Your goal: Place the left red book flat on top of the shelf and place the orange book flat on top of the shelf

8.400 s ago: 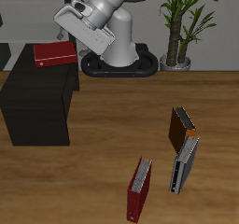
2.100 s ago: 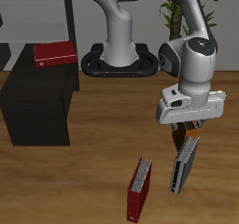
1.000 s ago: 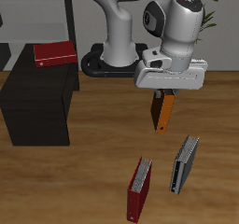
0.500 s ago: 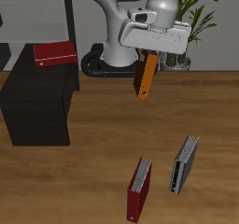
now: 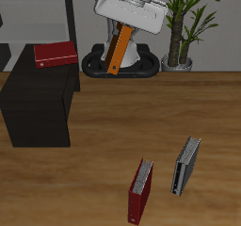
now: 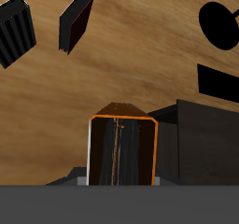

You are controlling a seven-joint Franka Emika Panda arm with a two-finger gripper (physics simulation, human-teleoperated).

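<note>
My gripper [image 5: 125,26] is shut on the orange book [image 5: 117,50], which hangs tilted in the air in front of the robot base, high above the table. In the wrist view the orange book [image 6: 121,150] shows its orange edges and dark brown face between my fingers. The left red book [image 5: 55,54] lies flat on the back part of the black shelf [image 5: 36,103]. The shelf's flat top also shows in the wrist view [image 6: 201,130], beside the held book.
A darker crimson book [image 5: 141,190] and a grey-and-dark slim book [image 5: 185,165] stand near the table's front edge; both show in the wrist view [image 6: 77,19] [image 6: 16,32]. A potted plant [image 5: 184,27] stands at the back. Tall grey shelving [image 5: 56,13] rises behind the black shelf.
My gripper has lifted the orange book from beside the slim book and carried it up and back toward the robot base and the black shelf, tilting it.
</note>
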